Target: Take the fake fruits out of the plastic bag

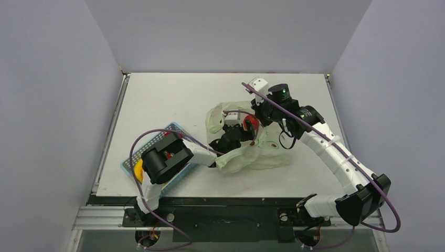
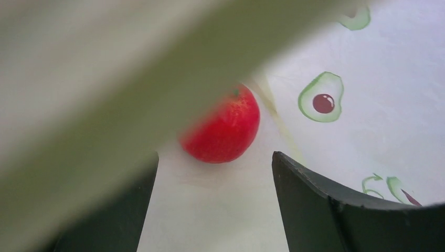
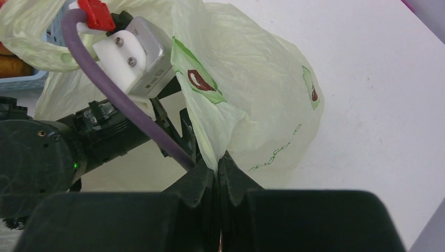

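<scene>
One red apple (image 2: pixel 223 128) lies ahead of the open left gripper (image 2: pixel 213 164); right gripper (image 3: pixel 216 164) pinches the bag (image 3: pixel 252 79).

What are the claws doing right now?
Left claw open inside bag, red apple just ahead. Right claw shut on bag edge. Blurred bag fold overhangs left claw.

Bright even light, soft shadows, plastic bag (image 2: pixel 94 79) fold blurred

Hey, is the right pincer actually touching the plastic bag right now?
Touching. In the right wrist view, the right pincer is shut, with a fold of the plastic bag pinched between its jaws.
</scene>
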You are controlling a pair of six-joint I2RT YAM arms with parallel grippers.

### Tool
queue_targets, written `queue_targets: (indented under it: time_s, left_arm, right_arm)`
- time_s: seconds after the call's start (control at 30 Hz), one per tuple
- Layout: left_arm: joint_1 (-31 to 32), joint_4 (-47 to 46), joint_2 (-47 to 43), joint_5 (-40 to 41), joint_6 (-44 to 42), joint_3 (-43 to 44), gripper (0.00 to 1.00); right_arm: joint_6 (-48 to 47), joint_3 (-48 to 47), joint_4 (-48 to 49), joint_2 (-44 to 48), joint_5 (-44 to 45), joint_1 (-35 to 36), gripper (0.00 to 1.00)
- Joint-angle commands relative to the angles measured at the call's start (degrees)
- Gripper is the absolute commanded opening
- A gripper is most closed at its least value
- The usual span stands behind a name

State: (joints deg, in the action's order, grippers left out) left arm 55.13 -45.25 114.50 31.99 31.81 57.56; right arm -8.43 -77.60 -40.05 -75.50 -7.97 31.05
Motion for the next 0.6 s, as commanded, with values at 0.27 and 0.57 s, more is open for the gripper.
queue_targets:
  time_s: [0.27,0.57]
  left_arm:
    - [1.5,3.9,8.6,5.7,3.6,11.2,0.61]
    - [1.5,7.9,12.6,4.8,2.7,17.3,0.55]
  right_arm:
    - [1.1,3.0,1.1,4.3,-0.8,0.4,0.0]
    - [1.1,6.1,0.4,8.8,0.8,0.6,0.0]
